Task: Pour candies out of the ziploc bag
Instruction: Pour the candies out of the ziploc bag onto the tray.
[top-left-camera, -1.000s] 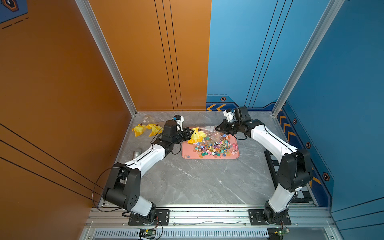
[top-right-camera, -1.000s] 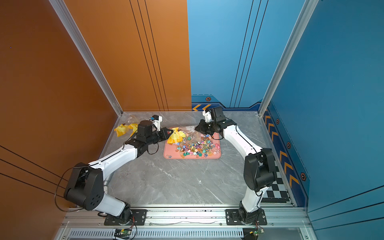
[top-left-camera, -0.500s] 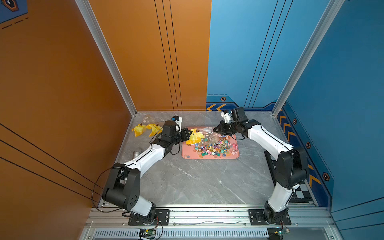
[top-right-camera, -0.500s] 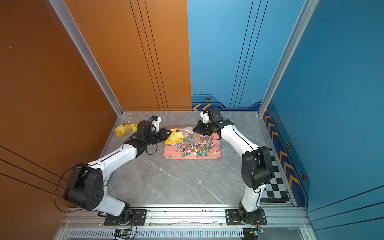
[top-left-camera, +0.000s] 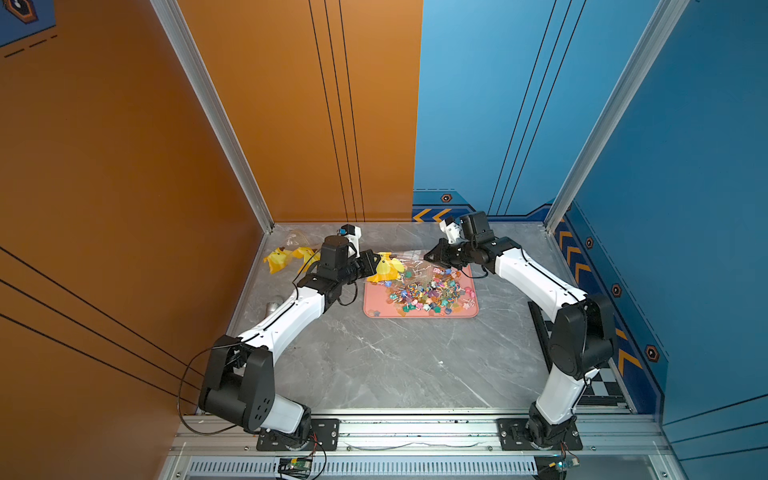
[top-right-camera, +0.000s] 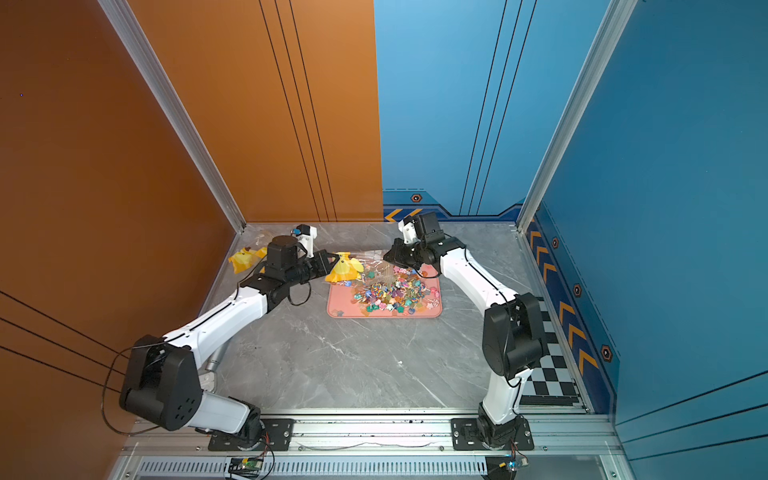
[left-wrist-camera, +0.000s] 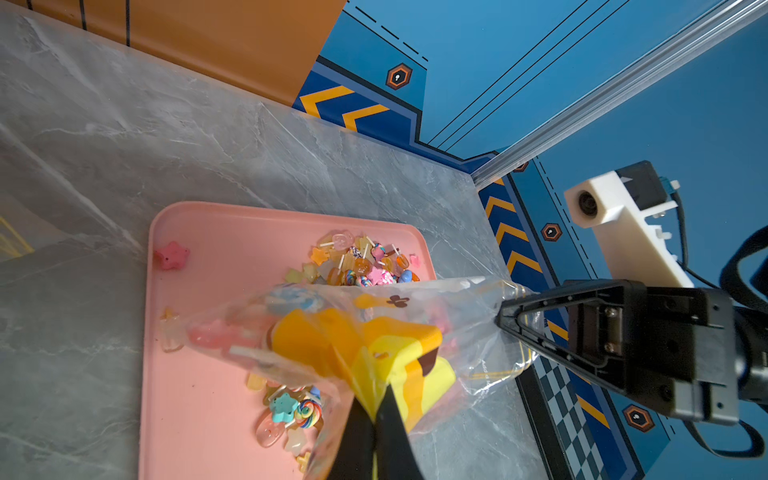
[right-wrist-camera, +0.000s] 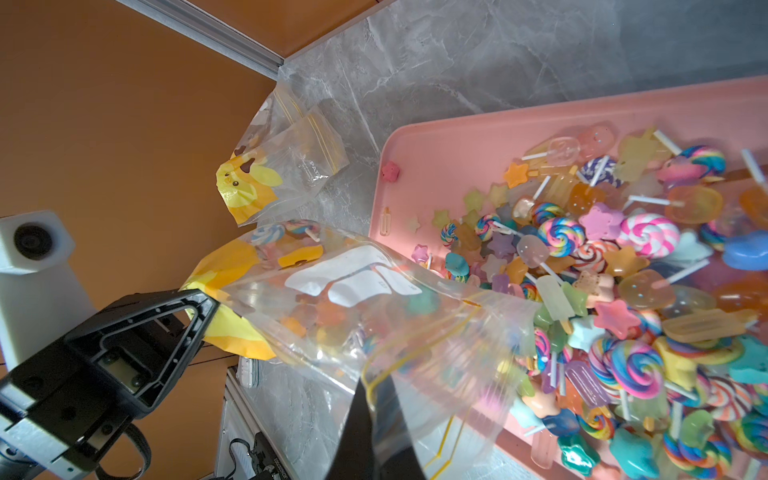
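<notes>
ziploc bag (left-wrist-camera: 353, 332) above tray (left-wrist-camera: 232, 232), candies (top-left-camera: 428, 291) piled

We see a pink tray (top-left-camera: 374, 297), candies (top-left-camera: 424, 291) in swirled rainbow, teal, orange and purple, a clear bag (right-wrist-camera: 353, 299) printed yellow-orange, and a grey marbled table (top-left-camera: 395, 361).

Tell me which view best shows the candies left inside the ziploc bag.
The right wrist view: through the clear side of the ziploc bag, the candies inside show in colour. The left wrist view shows them blurred behind film and yellow print. In both top views the bag is too small to tell.
</notes>
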